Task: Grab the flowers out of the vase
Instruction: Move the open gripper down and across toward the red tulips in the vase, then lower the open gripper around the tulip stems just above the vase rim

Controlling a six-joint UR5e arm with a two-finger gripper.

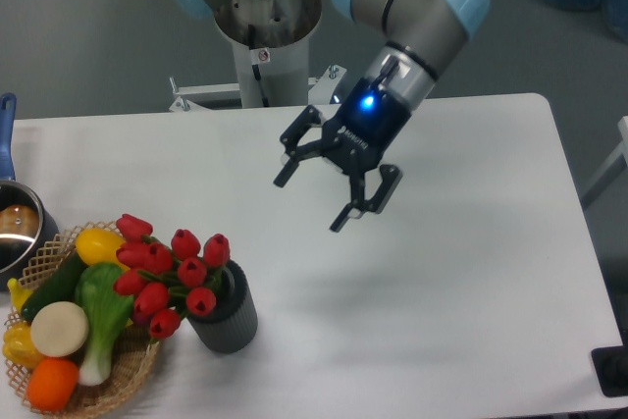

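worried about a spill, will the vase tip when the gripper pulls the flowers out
Possibly. The flowers lean out left of the vase, so a pull may drag its rim sideways. The vase is short and wide, which should resist tipping. The open gripper is not yet touching them.
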